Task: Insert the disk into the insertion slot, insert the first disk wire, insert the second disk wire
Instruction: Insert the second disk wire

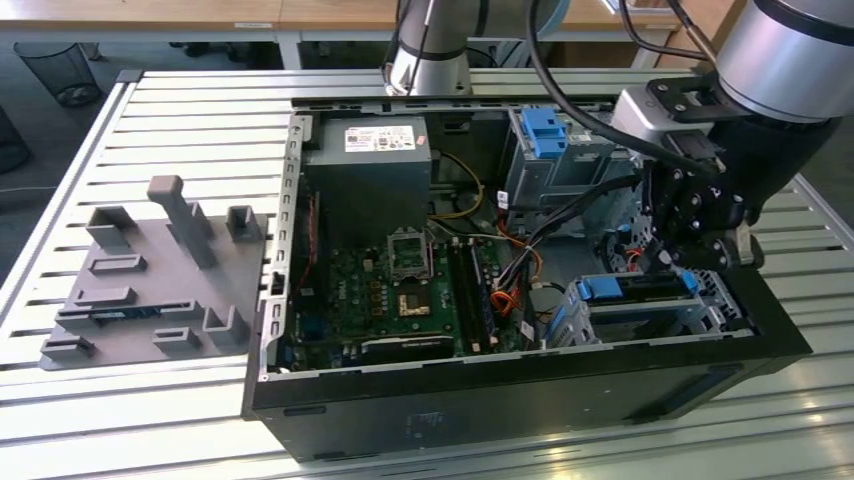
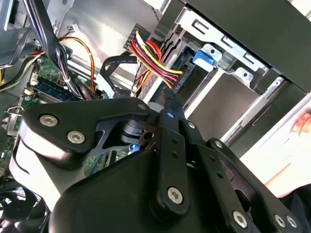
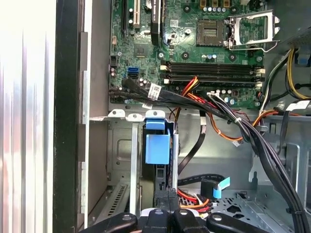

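Exterior view: an open computer case (image 1: 534, 395) lies on a slatted metal table (image 1: 174, 110), with a grey moulded parts holder (image 1: 147, 285) to the exterior view's left. The arm reaches down into the case's end at the exterior view's right, and the gripper (image 1: 678, 262) hangs just above the insertion slot (image 1: 577, 318). The disk (image 1: 638, 288) sits inside that low silver cage, its blue carrier showing along the upper edge. The taller grey cage (image 1: 541, 140) with a blue tab stands farther back, and the motherboard (image 1: 400, 290) fills the middle of the case.

In the first wrist view the gripper (image 3: 167, 201) is directly over the rear end of the disk (image 3: 158, 145). Its fingers are drawn together with no gap visible; whether anything thin is pinched between them cannot be told. A black cable with a blue plug (image 3: 216, 187) lies loose nearby.

In the second wrist view a red, yellow and black wire bundle (image 2: 153, 56) runs just beyond the gripper (image 2: 167, 102).
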Robot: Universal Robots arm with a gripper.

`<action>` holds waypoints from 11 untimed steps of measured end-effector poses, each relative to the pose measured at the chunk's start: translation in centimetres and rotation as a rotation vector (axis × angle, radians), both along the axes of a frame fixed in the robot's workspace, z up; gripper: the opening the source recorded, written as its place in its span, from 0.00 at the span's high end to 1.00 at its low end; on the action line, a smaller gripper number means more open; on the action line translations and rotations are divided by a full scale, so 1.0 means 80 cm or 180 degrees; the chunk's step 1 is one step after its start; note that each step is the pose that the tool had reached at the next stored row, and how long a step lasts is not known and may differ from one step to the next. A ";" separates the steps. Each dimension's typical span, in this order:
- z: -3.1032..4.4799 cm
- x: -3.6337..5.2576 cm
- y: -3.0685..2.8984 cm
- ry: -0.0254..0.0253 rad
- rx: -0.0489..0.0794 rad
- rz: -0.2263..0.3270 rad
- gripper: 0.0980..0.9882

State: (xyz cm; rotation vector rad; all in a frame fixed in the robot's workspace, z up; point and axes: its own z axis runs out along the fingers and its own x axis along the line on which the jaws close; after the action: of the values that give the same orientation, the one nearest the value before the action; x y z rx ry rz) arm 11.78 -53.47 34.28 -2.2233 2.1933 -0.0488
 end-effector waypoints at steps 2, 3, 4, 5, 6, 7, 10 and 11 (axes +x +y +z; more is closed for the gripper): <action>0.0041 0.000 0.0005 0.0000 0.0002 -0.0001 0.99; 0.0070 0.000 0.0008 0.0001 0.0003 -0.0001 0.99; 0.0105 0.000 0.0009 0.0002 0.0004 -0.0001 0.99; 0.0134 0.000 0.0010 0.0003 0.0006 -0.0001 0.99; 0.0162 0.000 0.0011 0.0005 0.0008 -0.0001 0.99; 0.0181 0.000 0.0011 0.0006 0.0011 -0.0001 0.99; 0.0193 -0.002 0.0012 0.0010 0.0022 0.0000 0.99; 0.0195 -0.004 0.0013 0.0010 0.0021 0.0000 0.99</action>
State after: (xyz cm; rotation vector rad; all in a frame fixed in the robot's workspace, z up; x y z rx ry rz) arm 11.48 -53.37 35.84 -2.2213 2.1918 -0.0380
